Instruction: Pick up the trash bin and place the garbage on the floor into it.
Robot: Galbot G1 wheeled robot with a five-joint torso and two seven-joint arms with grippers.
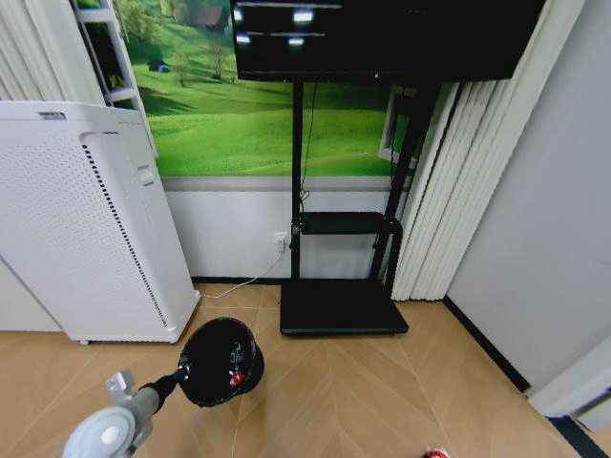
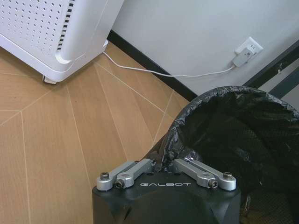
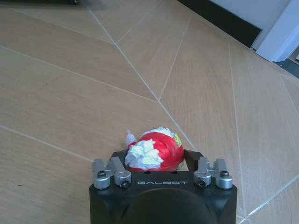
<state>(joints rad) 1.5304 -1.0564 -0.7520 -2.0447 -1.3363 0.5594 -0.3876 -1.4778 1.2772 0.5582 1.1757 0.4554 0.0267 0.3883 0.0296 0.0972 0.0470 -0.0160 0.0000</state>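
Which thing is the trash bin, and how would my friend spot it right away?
Find the tall white perforated appliance standing on the wooden floor. Just in front of its lower corner is the trash bin, gripped at the rim by the left end effector. It is the small round black one, lined with a crinkly black bag.

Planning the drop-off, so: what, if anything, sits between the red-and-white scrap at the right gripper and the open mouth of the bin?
Nothing visible. The scrap sits between the right gripper fingers; the left gripper holds the trash bin by its rim, mouth open, with bare floor showing between them in the head view.
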